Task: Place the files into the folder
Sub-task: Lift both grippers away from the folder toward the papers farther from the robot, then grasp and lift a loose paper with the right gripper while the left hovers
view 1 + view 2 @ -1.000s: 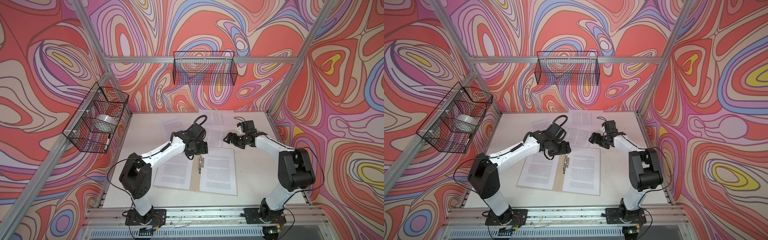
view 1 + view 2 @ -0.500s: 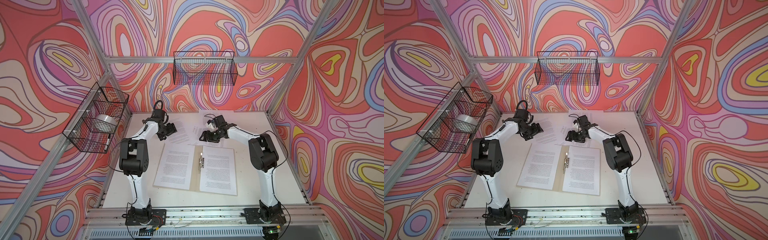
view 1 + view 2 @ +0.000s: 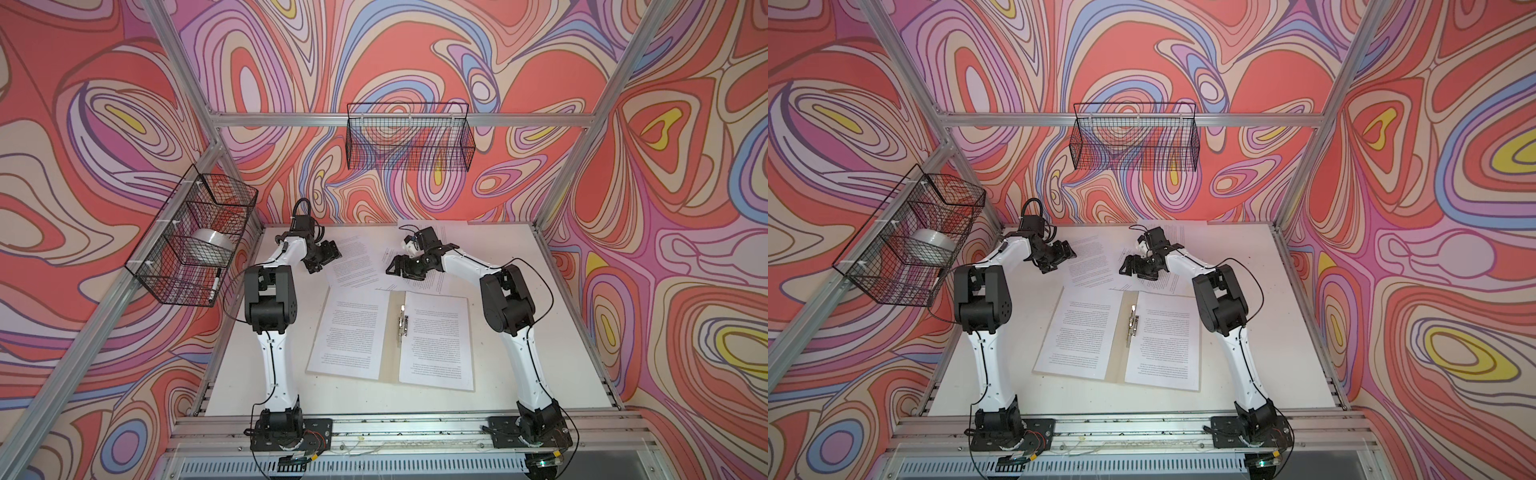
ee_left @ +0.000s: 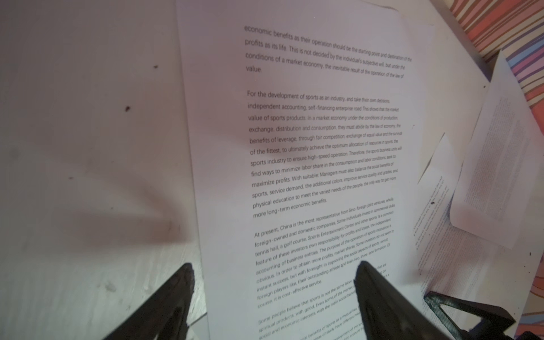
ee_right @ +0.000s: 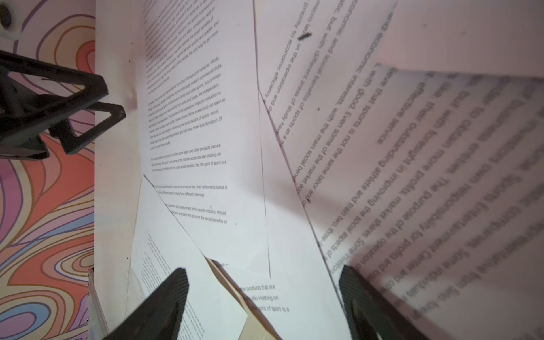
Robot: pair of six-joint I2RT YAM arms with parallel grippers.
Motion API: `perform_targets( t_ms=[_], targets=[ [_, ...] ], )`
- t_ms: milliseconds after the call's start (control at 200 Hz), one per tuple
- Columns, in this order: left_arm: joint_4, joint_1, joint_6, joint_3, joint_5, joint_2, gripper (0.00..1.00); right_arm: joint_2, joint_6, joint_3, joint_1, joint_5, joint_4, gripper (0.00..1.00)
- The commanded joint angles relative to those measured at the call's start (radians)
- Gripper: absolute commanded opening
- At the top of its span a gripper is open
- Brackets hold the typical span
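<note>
Left gripper [image 4: 275, 266] and right gripper [image 5: 264, 270], both spread wide and empty, hover over overlapping files [image 3: 357, 262] behind the open folder [image 3: 390, 353], beneath a wall-hung wire basket [image 3: 409, 141].

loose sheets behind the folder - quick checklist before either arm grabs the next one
1. loose sheets separated enough for a single pick: not ok, they overlap.
2. left gripper open and empty: ok, jaws apart, straddling a sheet's edge.
3. right gripper open and empty: ok, jaws apart above the pile.
4. folder lying open and flat: ok.
5. metal clip open to take paper: cannot tell.
</note>
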Motion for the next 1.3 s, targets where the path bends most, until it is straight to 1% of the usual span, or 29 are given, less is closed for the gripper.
perform_targets(
  t_ms=[0, 95, 356, 491, 581, 706, 811, 916, 956, 1026, 1087, 1222, 1297],
  targets=[
    [-0.02, -0.001, 0.013, 0.032, 0.033, 0.047, 0.85, 0.058, 0.042, 0.021, 0.002, 0.004, -0.015, 0.86],
    [-0.016, -0.001, -0.001, 0.03, 0.064, 0.064, 0.84, 0.068, 0.054, 0.023, 0.002, -0.019, -0.001, 0.86],
    [0.085, -0.023, -0.048, -0.042, 0.236, 0.055, 0.81, 0.11, 0.064, 0.043, 0.003, -0.089, 0.025, 0.88],
    [0.047, -0.061, -0.031, -0.023, 0.224, 0.07, 0.81, 0.132, 0.086, 0.06, 0.002, -0.099, 0.031, 0.88],
    [0.045, -0.079, -0.045, -0.012, 0.236, 0.088, 0.81, 0.146, 0.104, 0.067, 0.002, -0.111, 0.041, 0.88],
    [0.027, -0.102, -0.04, 0.012, 0.224, 0.11, 0.8, 0.149, 0.117, 0.063, 0.002, -0.129, 0.072, 0.88],
    [0.007, -0.107, -0.034, 0.025, 0.207, 0.12, 0.8, 0.129, 0.113, 0.05, 0.001, -0.13, 0.095, 0.87],
    [-0.002, -0.107, -0.027, 0.023, 0.205, 0.127, 0.8, 0.124, 0.094, 0.055, -0.008, -0.102, 0.084, 0.89],
    [-0.006, -0.109, -0.023, 0.024, 0.206, 0.132, 0.8, 0.134, 0.098, 0.062, -0.014, -0.123, 0.095, 0.9],
    [-0.01, -0.113, -0.016, 0.027, 0.207, 0.139, 0.8, 0.166, 0.12, 0.09, -0.02, -0.193, 0.112, 0.89],
    [-0.022, -0.123, -0.007, 0.041, 0.201, 0.15, 0.8, 0.181, 0.127, 0.104, -0.018, -0.199, 0.115, 0.88],
    [-0.038, -0.148, -0.003, 0.075, 0.205, 0.182, 0.8, 0.167, 0.155, 0.069, -0.021, -0.225, 0.198, 0.89],
    [-0.046, -0.156, 0.003, 0.088, 0.201, 0.194, 0.8, 0.161, 0.159, 0.065, -0.02, -0.262, 0.232, 0.9]
  ],
)
